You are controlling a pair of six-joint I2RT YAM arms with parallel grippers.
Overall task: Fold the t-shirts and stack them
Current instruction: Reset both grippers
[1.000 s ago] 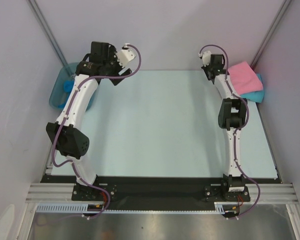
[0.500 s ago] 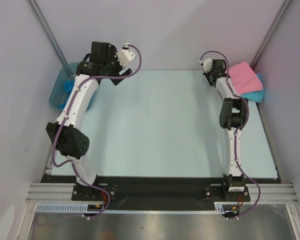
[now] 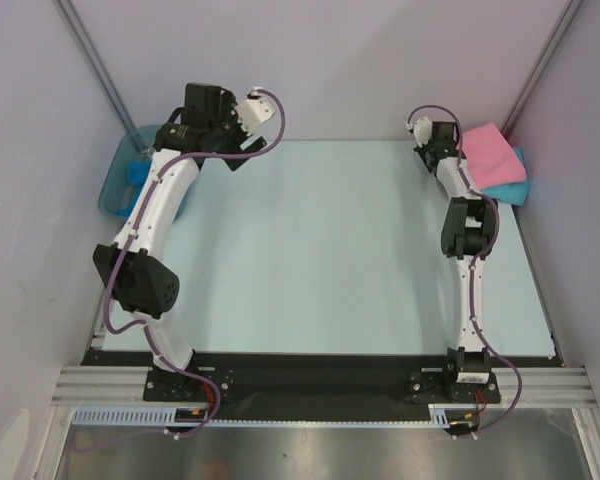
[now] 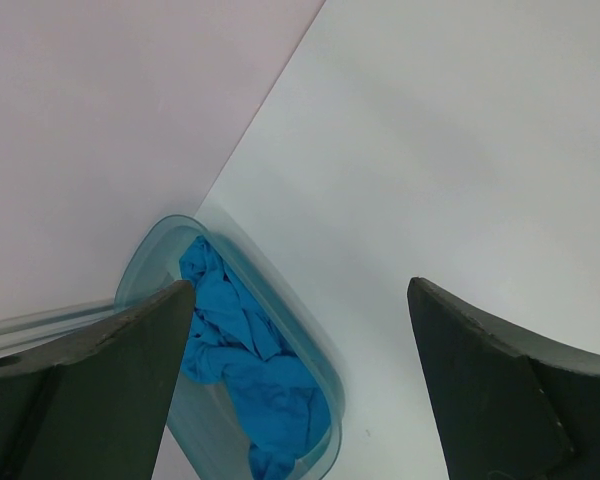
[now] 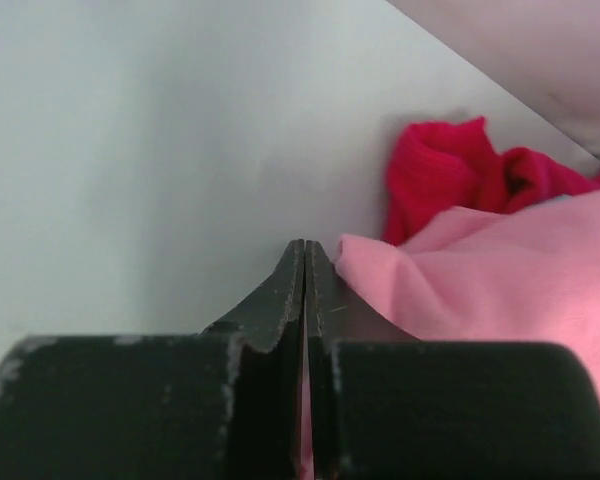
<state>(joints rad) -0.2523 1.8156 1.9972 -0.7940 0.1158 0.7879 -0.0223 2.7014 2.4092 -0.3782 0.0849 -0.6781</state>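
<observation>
Shirts lay in a pile at the far right corner of the pale table (image 3: pixel 320 260): a large light pink cloth t-shirt (image 3: pixel 488 152) on top of a turquoise cloth t-shirt (image 3: pixel 514 188). In the right wrist view a red cloth t-shirt (image 5: pixel 435 165) was crumpled just behind the pink one. The right tool (image 5: pixel 304 250) was closed, its fingers pressed together and its tip just beside the pink edge. By the far left corner a bright blue cloth t-shirt (image 4: pixel 245 365) lay crumpled inside a translucent grey-blue plastic tub (image 4: pixel 145 270). The left tool (image 4: pixel 300 290) hung high over the table to the right of the tub, jaws wide apart, holding nothing.
</observation>
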